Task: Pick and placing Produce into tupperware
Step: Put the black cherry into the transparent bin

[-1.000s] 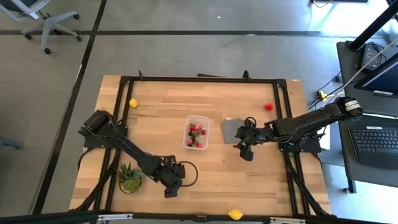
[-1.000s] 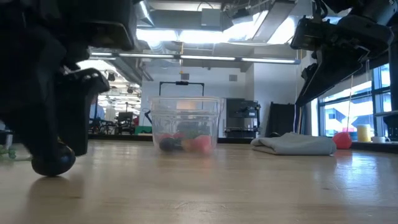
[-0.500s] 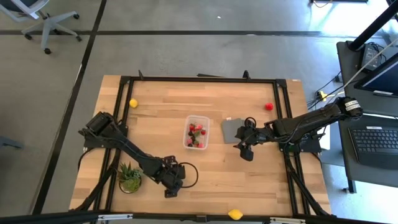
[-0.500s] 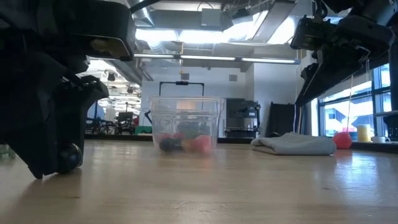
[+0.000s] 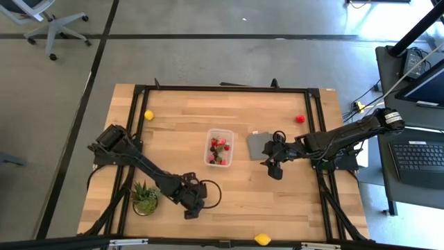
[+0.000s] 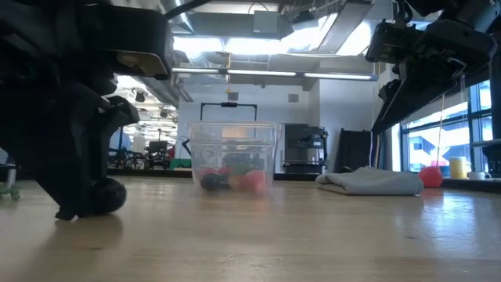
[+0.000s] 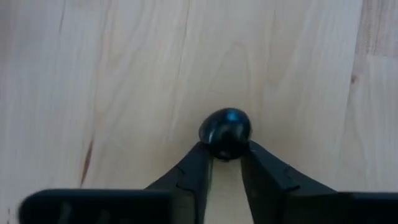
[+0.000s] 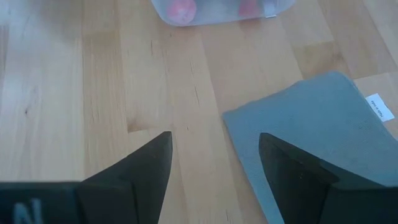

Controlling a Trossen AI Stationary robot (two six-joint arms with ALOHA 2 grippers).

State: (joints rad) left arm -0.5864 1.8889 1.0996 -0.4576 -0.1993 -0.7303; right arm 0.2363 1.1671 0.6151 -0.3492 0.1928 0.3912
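From my screen the overhead view was evenly lit, and the wooden table (image 5: 229, 118) looked bright with only soft shadows under both arms. In the low view, strong light came from the ceiling lamps (image 6: 235, 43) and from the window (image 6: 438, 141) behind, so the left gripper (image 6: 86, 200) close to the lens was almost a black shape, blurred at its edges. The clear tub (image 6: 234, 157) was sharp enough. In the left wrist view the dark berry (image 7: 225, 132) carried a small glare spot, and the wood there looked pale, nearly washed out.
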